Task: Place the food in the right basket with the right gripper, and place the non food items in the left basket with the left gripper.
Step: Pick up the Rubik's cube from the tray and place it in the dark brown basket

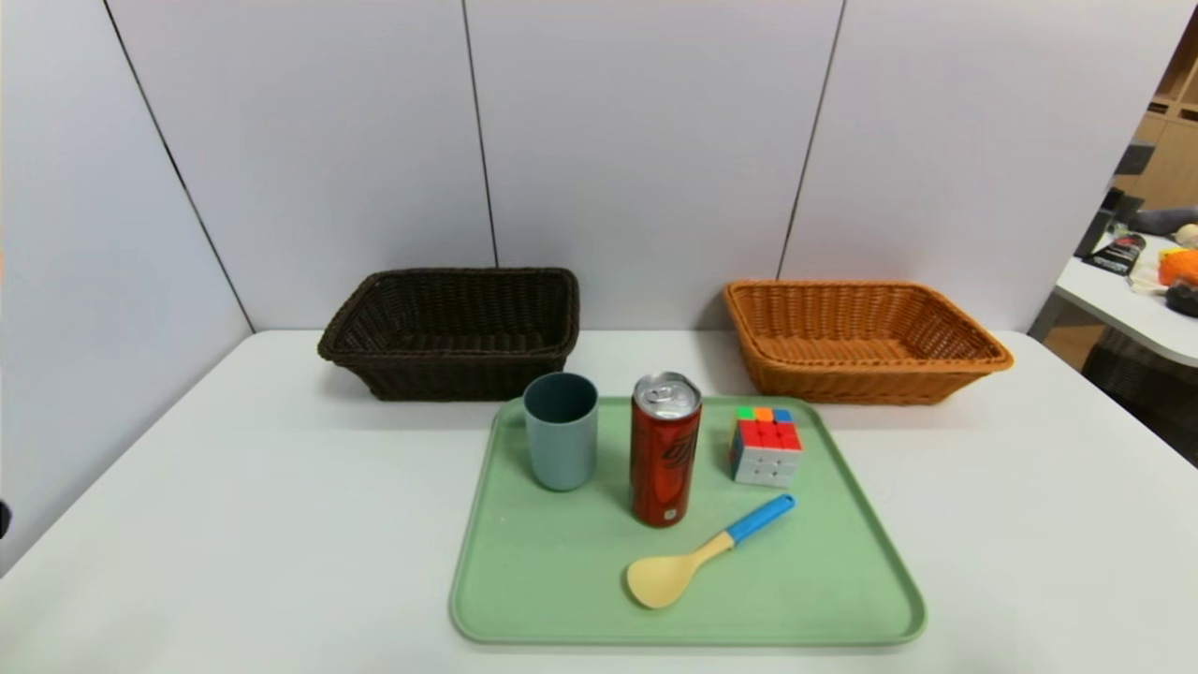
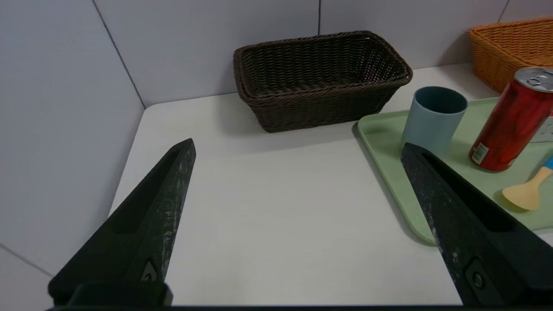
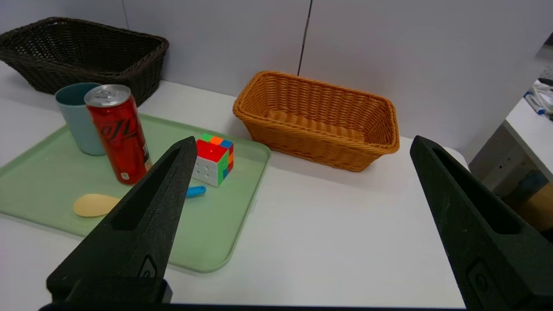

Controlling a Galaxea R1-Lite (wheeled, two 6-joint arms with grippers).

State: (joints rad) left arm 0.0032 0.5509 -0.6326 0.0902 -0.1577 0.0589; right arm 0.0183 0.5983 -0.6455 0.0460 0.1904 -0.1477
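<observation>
1. A white bench (image 1: 281, 524) holds a green tray (image 1: 842, 599) in the middle.
2. A tall red can (image 1: 664, 449) stands upright in the middle of the tray. This is the food.
3. A blue-grey cup (image 1: 560, 431) stands on the tray, just beside the can on the robot's left side.
4. A puzzle cube (image 1: 767, 446) with many colours sits on the tray, on the can's other side.
5. A yellow spoon (image 1: 707, 554) with a blue handle lies flat on the tray, in front of the can and the cube.
6. The dark brown basket (image 1: 454, 328) sits on the bench behind the tray, to the left. Nothing shows inside it.
7. The orange basket (image 1: 861, 339) sits behind the tray, to the right. Nothing shows inside it either.
8. The left claw (image 2: 298, 147) hangs over the bare bench to the left of the tray. Its two black fingers are spread wide and hold nothing.
9. The right claw (image 3: 302, 142) hangs over the bench to the right of the tray. Its fingers are spread wide too, with nothing between them.
</observation>
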